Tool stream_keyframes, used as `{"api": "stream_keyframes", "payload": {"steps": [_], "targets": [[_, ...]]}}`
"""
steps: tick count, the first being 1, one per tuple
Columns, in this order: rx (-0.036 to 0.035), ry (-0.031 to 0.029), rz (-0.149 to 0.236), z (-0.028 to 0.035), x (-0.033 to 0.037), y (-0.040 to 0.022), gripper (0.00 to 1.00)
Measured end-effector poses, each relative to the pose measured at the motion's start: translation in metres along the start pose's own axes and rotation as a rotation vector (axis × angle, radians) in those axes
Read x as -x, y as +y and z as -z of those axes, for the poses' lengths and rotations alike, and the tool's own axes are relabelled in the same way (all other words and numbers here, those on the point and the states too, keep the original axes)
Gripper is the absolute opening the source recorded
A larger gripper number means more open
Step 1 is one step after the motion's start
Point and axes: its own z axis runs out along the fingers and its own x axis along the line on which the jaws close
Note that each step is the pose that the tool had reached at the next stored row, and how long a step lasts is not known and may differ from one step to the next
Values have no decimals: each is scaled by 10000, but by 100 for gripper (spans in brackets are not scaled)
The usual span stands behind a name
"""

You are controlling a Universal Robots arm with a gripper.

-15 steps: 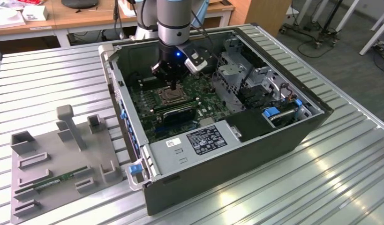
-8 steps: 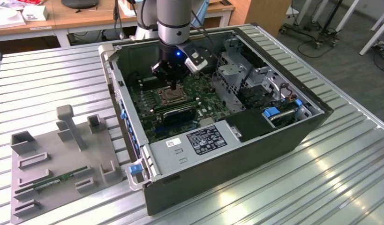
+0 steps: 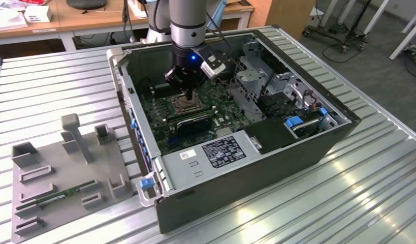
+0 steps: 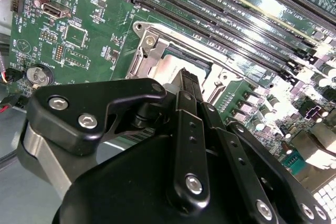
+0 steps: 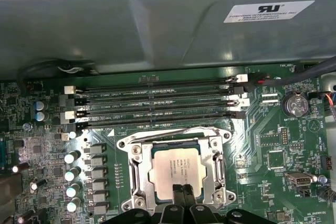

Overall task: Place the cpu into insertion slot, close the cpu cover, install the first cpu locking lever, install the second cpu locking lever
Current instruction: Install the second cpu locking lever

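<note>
Ribbed metal table [image 3: 370, 168] bears open computer case [image 3: 276, 152]; wooden desks [image 3: 86, 18] behind.

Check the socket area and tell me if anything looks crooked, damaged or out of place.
Nothing stands out. In the first wrist view the cpu sits square in the socket, framed evenly by the cpu cover. The gripper is just above the chip's near edge. The memory slots beside it run straight and parallel.

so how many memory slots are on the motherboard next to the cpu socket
8, lying side by side in two banks of 4, one on each side of the cpu socket: slots at and. Most look empty.
</note>
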Motion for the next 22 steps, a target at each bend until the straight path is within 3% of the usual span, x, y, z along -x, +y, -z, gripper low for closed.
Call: {"api": "stream_keyframes", "payload": {"steps": [7,20,22], "targets": [[-3,0,1,15,1,0,11],[0,-1,0,112,7,1,11],[-3,0,1,152,9,1,11]]}}
